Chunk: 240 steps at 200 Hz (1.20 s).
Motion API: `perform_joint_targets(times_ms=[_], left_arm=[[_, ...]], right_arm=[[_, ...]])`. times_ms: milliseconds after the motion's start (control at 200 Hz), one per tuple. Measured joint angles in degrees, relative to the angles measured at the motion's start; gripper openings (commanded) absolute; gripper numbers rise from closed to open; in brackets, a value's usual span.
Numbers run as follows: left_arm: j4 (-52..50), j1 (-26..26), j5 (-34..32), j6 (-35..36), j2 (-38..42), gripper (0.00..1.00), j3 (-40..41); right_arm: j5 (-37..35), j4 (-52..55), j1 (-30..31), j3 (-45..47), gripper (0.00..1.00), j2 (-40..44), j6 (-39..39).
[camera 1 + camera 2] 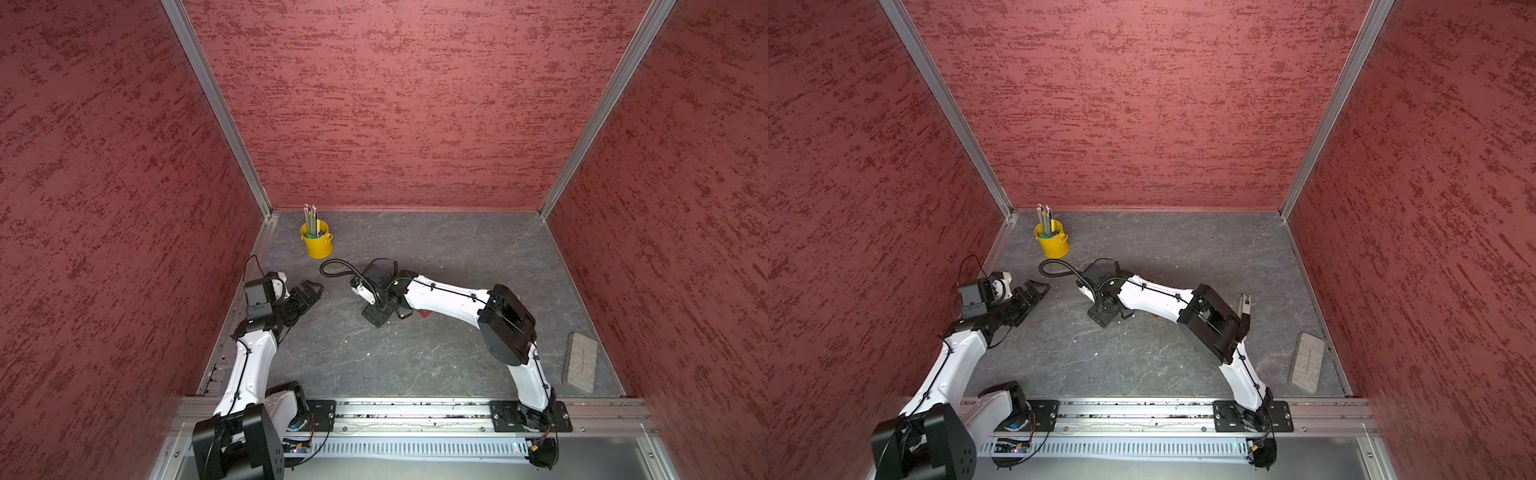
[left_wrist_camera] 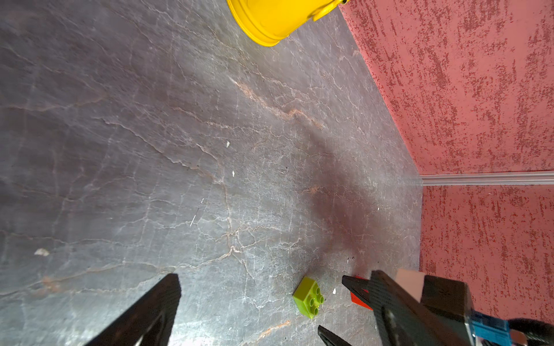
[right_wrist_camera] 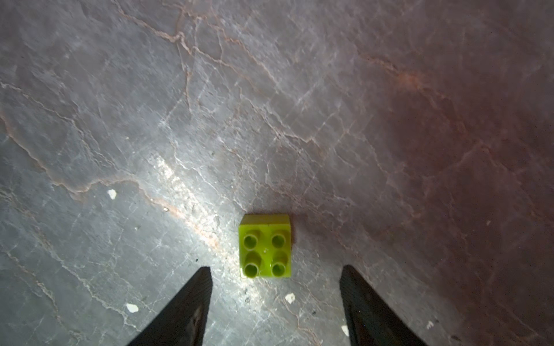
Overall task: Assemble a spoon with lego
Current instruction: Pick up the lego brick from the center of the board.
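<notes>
Grey cracked-stone tabletop [image 1: 415, 365], red textured walls [image 1: 415, 104]. Left gripper [image 1: 311, 290] hangs wide apart, gripping nothing. Yellow metal bucket of pencils [image 1: 318, 245] sits just past it, toward the back. Mid-table, right gripper [image 3: 275, 268] is spread around 1 lime-green 4-stud plastic brick [image 3: 265, 248] flat on the table, not touching it. Grey oblong pad [image 1: 579, 361] lies far right.

Lime-green square studded plastic brick [image 3: 265, 245]: one plain colour. Sliver of red plastic brick [image 2: 358, 298] beside it. Bright yellow metal bucket [image 1: 317, 240]: unpatterned; pencils [image 1: 311, 214] in it mixed green, yellow, grey. Dark grey stone-look table [image 1: 415, 361]: pale and rust-coloured crack veins, white flecks. Dusty-pink booth walls [image 1: 395, 104]: darker red streaked mottling. Grey oblong felt-like pad [image 1: 580, 362]: finely speckled. Left claw [image 1: 312, 288], right claw [image 3: 275, 268]: black.
</notes>
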State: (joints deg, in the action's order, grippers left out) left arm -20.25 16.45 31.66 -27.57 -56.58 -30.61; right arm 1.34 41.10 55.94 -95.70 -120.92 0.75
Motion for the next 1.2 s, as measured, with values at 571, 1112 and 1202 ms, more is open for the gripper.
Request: perform_joint_targets(times_ms=[571, 1112, 1202], left_arm=[[0.15, 0.00, 0.00, 0.00, 0.02, 1.00, 0.00], [0.15, -0.07, -0.20, 0.02, 0.02, 1.00, 0.00], [0.15, -0.11, -0.22, 0.02, 0.02, 1.00, 0.00]], right_arm=[[1.01, -0.55, 0.15, -0.76, 0.45, -3.72, 0.17], [1.03, -0.13, 0.17, -0.76, 0.46, -4.13, 0.90], [1.03, 0.59, 0.15, -0.76, 0.42, -4.85, 1.18]])
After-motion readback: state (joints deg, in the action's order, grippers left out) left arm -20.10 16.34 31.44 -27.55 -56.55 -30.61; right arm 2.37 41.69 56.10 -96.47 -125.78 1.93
